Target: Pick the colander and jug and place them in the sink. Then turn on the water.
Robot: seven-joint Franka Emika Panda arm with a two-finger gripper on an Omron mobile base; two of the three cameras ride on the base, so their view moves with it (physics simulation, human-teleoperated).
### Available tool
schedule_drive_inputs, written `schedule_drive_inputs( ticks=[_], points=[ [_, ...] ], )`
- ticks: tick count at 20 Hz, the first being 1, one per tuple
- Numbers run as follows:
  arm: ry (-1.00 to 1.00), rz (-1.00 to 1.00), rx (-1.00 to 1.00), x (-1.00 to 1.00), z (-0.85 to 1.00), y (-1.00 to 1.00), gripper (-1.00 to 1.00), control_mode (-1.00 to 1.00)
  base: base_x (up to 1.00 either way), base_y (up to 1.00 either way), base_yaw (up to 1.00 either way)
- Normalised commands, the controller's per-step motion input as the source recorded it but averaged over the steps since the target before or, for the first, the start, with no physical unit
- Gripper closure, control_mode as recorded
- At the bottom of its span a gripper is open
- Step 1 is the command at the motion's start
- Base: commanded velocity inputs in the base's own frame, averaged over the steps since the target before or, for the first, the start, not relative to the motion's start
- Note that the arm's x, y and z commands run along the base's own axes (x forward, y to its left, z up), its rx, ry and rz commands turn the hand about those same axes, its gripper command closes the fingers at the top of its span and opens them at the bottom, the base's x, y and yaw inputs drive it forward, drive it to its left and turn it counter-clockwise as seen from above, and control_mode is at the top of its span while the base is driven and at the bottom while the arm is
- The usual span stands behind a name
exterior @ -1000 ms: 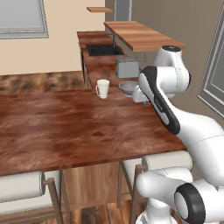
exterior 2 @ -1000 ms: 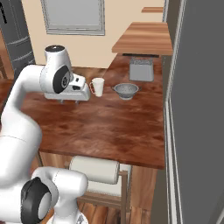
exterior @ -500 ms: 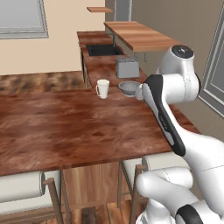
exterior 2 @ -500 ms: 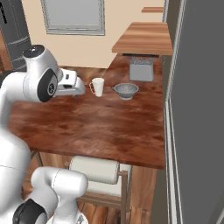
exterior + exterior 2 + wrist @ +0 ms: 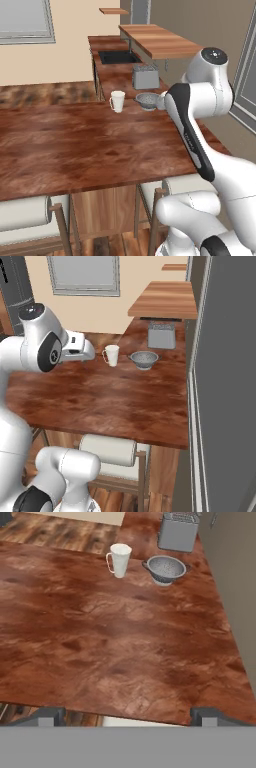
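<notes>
Jug (image 5: 120,559): white, tapered, loop handle — upright on the tabletop (image 5: 125,637).
Colander (image 5: 165,568): round grey metal, perforated, beside the jug.
Tool (image 5: 127,716): fingers spread wide, holding nothing — wider than a second ago.

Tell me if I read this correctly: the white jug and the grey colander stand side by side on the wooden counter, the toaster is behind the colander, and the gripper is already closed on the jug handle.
One thing is wrong: the gripper is open and holds nothing, well short of the jug. The hand view shows its fingertips wide apart at the near counter edge. The rest is right: the jug and colander stand side by side, with the toaster behind the colander.
</notes>
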Motion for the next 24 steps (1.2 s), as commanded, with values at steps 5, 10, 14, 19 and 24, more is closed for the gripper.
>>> schedule_drive_inputs(
  ticks=[5,10,14,19,24],
  points=[
    [0.00,0.00,0.00,-0.01,0.00,0.00,-1.00,1.00,-0.10,0.00,0.00],
    [0.00,0.00,0.00,0.00,0.00,0.00,-1.00,1.00,-0.73,0.19,0.00],
    [0.00,0.00,0.00,0.00,0.00,0.00,-1.00,1.00,-0.83,0.48,0.00],
    [0.00,0.00,0.00,0.00,0.00,0.00,-1.00,1.00,-0.51,0.95,0.00],
    [0.00,0.00,0.00,0.00,0.00,0.00,-1.00,1.00,-0.19,1.00,0.00]
  ],
)
